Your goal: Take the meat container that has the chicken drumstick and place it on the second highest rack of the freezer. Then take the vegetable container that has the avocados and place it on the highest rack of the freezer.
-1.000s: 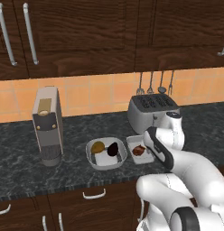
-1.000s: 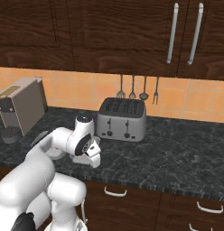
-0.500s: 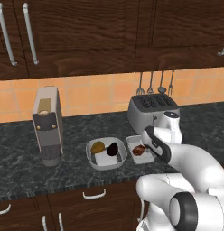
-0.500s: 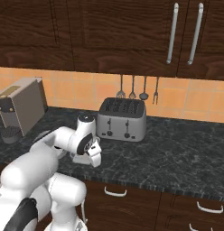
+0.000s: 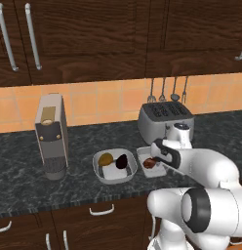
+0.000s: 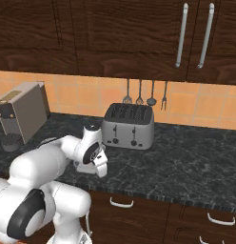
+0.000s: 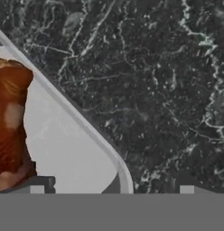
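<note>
The meat container (image 5: 143, 168), a small light-grey tray, lies on the dark counter in front of the toaster, with the reddish-brown chicken drumstick (image 5: 150, 162) in it. My gripper (image 5: 160, 159) hangs low over the tray's right edge. In the hand view the gripper (image 7: 111, 187) is open. One fingertip (image 7: 37, 185) stands inside the meat container (image 7: 73, 149) beside the chicken drumstick (image 7: 10, 122); the other stands outside its rim over the counter. Left of the tray sits the vegetable container (image 5: 100, 172), holding the near-black and yellowish avocados (image 5: 122, 161). The freezer is out of view.
A silver toaster (image 5: 164, 119) stands just behind the tray, also seen as the toaster (image 6: 128, 126) right of my hand. A coffee machine (image 5: 50, 136) stands at the left. Utensils (image 5: 164, 90) hang on the tiled wall. Drawers with handles (image 5: 102, 211) lie below the counter edge.
My hand has sunk a little lower and closer to the meat container's right edge. The containers have not moved.
</note>
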Motion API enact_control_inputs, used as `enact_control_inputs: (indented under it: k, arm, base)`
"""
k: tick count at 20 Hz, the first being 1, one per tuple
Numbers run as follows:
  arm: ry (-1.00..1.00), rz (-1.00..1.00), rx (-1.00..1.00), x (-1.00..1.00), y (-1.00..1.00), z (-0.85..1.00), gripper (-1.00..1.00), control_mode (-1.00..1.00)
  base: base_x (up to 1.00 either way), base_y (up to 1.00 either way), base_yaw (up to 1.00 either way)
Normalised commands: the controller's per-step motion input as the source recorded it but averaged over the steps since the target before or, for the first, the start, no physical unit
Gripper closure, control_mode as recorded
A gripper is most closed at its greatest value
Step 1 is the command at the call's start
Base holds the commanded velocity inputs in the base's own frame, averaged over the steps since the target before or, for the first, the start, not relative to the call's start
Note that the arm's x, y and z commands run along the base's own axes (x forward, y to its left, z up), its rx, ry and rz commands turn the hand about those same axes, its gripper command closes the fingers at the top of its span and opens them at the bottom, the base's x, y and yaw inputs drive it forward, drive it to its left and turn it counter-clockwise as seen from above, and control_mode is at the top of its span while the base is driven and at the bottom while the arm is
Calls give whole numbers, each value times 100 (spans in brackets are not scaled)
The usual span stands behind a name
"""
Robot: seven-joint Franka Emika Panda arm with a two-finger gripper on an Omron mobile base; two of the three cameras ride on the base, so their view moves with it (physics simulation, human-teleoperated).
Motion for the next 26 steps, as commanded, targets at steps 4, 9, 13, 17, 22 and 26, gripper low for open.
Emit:
enact_control_inputs:
  k: [4,9,13,17,22,26]
  arm:
    - [0,-2,-2,0,0,-31,-100,-100]
    - [0,-1,-1,0,1,-21,-100,-100]
    - [0,0,0,0,1,-17,-100,-100]
    - [3,0,0,0,0,-35,-100,-100]
    - [0,0,0,0,0,-3,-100,-100]
    - [0,0,0,0,0,0,100,-100]
  base:
    - [0,0,0]
    - [0,0,0]
    - [0,0,0]
    - [0,0,0]
    - [0,0,0]
    - [0,0,0]
